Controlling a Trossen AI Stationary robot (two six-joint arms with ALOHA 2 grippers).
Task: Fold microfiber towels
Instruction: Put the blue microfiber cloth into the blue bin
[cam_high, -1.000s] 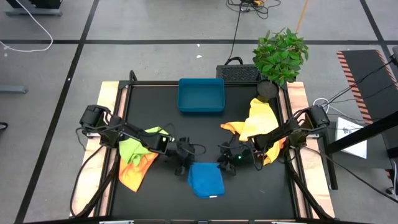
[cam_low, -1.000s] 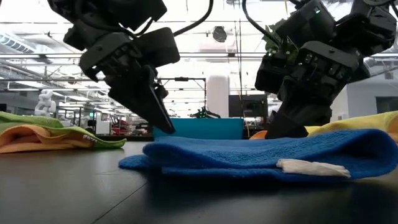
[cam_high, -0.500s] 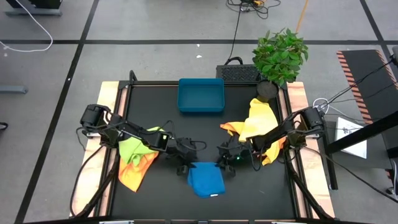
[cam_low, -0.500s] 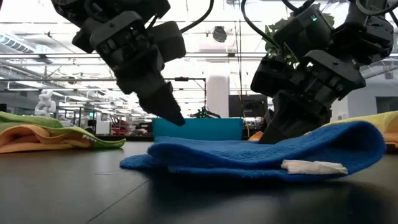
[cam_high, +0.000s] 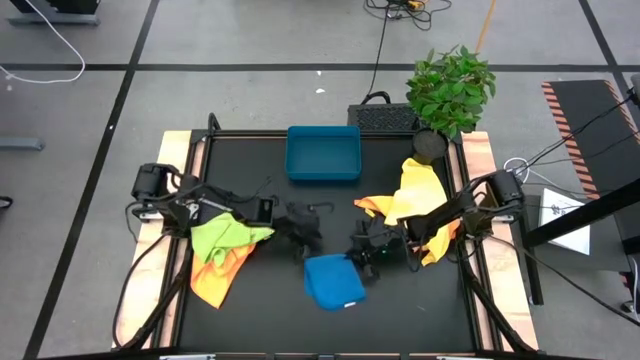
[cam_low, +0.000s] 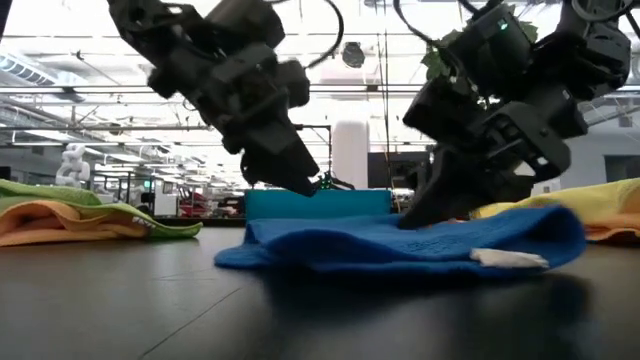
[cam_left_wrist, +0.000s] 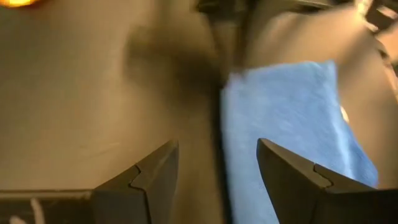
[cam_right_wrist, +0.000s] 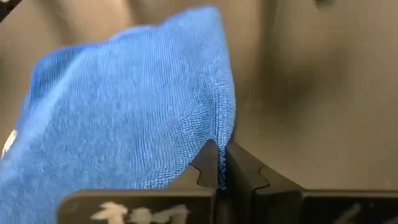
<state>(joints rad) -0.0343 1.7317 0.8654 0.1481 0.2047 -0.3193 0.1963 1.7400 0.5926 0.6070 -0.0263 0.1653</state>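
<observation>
**Right tool pinches blue towel edge; left tool stands wide and empty**

On the black table, the folded blue towel lies at about 6 o'clock of the table's middle, with a white label showing at one edge. The right tool sits at the towel's 1 o'clock corner, its fingers pressed together on the cloth's edge, as the right wrist view shows. The left tool hangs just off the towel's 11 o'clock side, its fingers spread wide with nothing between them.

A lime green towel lies over an orange towel at 9 o'clock. A yellow towel rests on another orange cloth at 2 o'clock. The blue tray sits at 12 o'clock, with a potted plant past the table's 1 o'clock corner.
</observation>
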